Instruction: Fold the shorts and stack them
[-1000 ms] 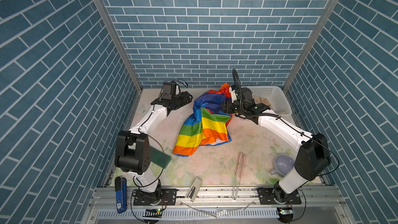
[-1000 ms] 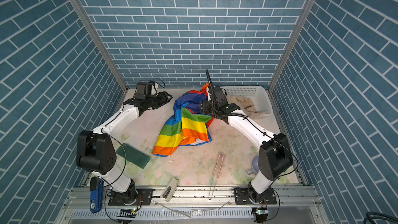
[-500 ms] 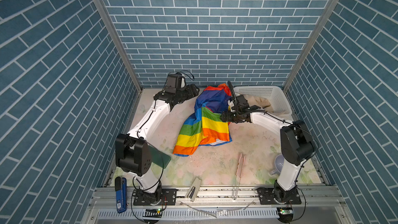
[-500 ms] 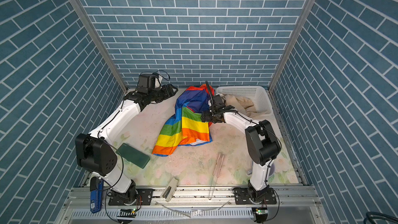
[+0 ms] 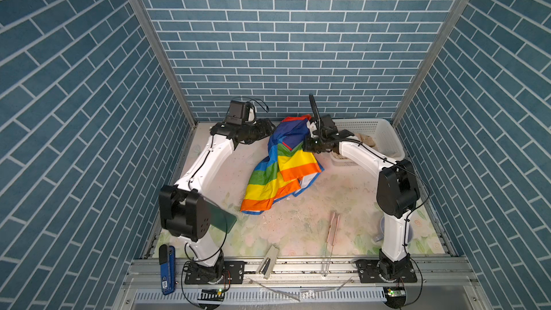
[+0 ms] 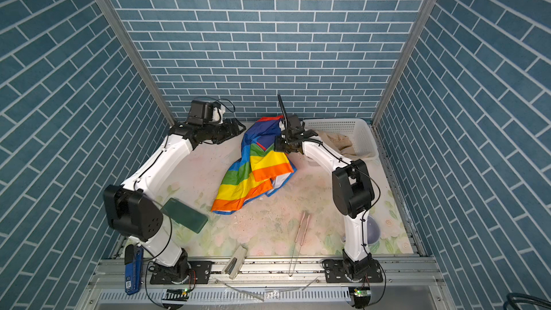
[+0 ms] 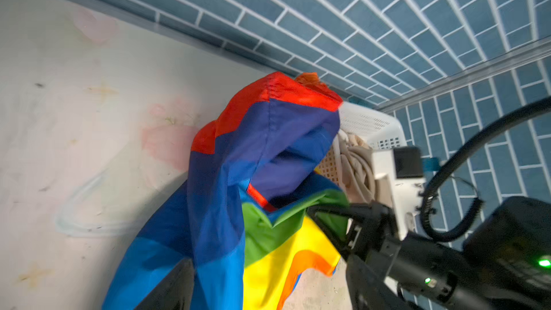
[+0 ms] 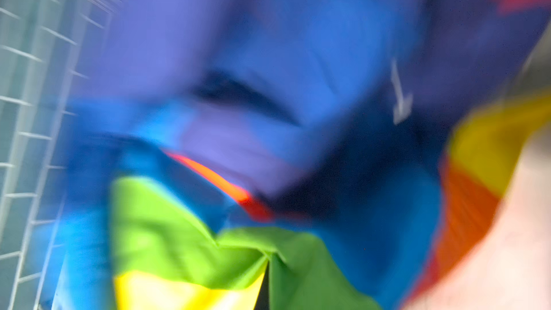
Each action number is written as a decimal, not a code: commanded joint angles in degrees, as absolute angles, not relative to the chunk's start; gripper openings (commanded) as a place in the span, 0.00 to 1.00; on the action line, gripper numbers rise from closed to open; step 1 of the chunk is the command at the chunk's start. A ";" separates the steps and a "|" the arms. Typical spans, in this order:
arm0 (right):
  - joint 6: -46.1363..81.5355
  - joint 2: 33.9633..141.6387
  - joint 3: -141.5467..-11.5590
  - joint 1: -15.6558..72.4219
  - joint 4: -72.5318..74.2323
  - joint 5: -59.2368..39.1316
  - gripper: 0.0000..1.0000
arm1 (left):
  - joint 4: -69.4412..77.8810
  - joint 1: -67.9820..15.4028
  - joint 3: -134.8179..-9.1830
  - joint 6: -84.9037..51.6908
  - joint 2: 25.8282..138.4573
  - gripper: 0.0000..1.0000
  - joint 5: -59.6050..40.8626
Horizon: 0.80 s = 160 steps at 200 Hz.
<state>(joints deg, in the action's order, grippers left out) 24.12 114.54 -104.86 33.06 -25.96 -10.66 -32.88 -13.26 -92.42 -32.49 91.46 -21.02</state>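
Note:
The rainbow-striped shorts (image 5: 283, 171) (image 6: 253, 174) hang from my right gripper down onto the table in both top views. My right gripper (image 5: 307, 145) (image 6: 278, 146) is shut on a fold of their green stripe (image 8: 268, 259); the left wrist view shows that pinch too (image 7: 317, 213). My left gripper (image 5: 269, 130) (image 6: 240, 130) stands open just left of the blue upper part, its dark fingers (image 7: 170, 287) wide apart with striped cloth (image 7: 226, 204) hanging in front of them. The beige shorts (image 5: 365, 139) (image 6: 338, 141) (image 7: 356, 168) lie crumpled in the white basket.
The white basket (image 5: 386, 132) (image 6: 359, 128) stands in the back right corner. A green flat case (image 5: 223, 219) lies by the left arm. Pink tongs (image 5: 333, 228), a beige clip (image 5: 268, 260), a blue device (image 5: 167, 269) and a purple cup (image 6: 372, 229) lie near the front.
My right gripper has come down beside the rainbow shorts and shut on their green stripe. My left gripper has moved back and right to the shorts' blue top and opened wider.

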 commanded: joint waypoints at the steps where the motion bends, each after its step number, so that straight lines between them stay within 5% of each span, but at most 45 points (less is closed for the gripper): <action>1: 13.47 114.34 -118.33 35.44 -30.72 -1.90 0.00 | -36.90 -8.56 -89.17 -31.48 79.66 0.84 -17.46; 36: 8.06 118.13 -136.51 37.04 -31.73 -0.94 0.00 | -36.43 -4.59 -82.49 -34.20 71.82 0.84 -18.39; 65: 5.45 117.51 -140.04 39.30 -29.81 -16.12 0.00 | -34.77 -3.63 -78.27 -35.09 68.62 0.84 -19.70; 86: 0.56 115.14 -133.62 43.04 -29.94 -24.17 0.00 | -32.98 -3.13 -74.21 -36.22 66.53 0.84 -19.24; 160: 6.25 110.59 -97.93 51.71 -26.13 -23.42 0.00 | -28.72 -0.18 -67.31 -38.76 65.65 0.88 -18.72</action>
